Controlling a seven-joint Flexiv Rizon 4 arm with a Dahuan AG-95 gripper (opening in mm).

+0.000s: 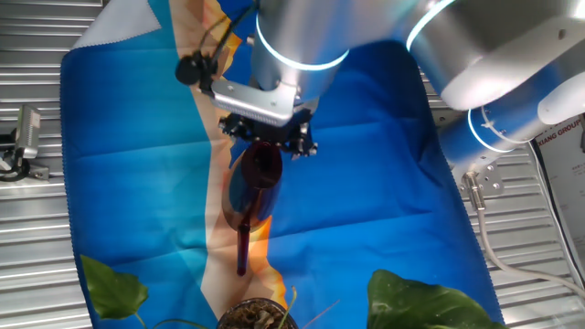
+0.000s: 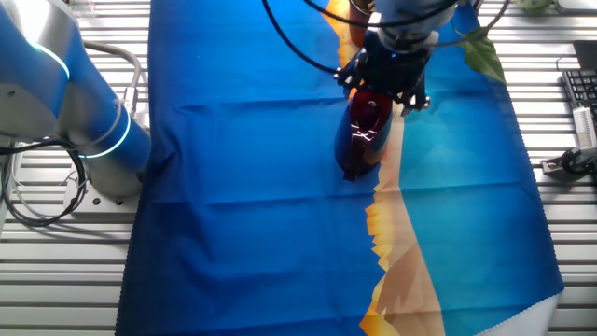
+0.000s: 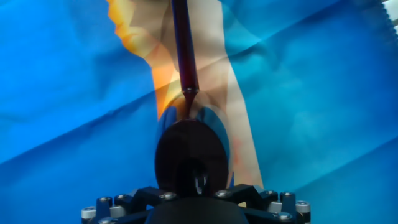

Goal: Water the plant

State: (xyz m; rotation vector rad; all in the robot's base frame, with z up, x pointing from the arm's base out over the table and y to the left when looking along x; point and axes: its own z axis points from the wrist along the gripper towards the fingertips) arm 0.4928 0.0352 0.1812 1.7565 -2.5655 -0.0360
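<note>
My gripper [image 1: 271, 139] is open above a dark red watering vessel [image 1: 260, 175], over the blue cloth. Its long spout [image 1: 242, 247] points toward the plant. The plant's small round dark pot [image 1: 256, 316] with brown soil and dry stalks sits at the frame's bottom edge, just past the spout tip, with broad green leaves [image 1: 428, 302] on both sides. In the other fixed view the gripper [image 2: 387, 82] is open above the vessel [image 2: 366, 135], and one leaf [image 2: 485, 52] shows behind it. In the hand view the vessel body [image 3: 189, 155] fills the space between the jaws, and the spout [image 3: 185, 50] runs ahead.
A blue cloth with an orange and tan band [image 2: 410, 261] covers the slatted metal table [image 1: 27, 247]. The arm's base [image 2: 84, 121] stands at the cloth's edge. A small metal fixture [image 1: 23, 137] and a keyboard [image 2: 583, 103] lie off the cloth.
</note>
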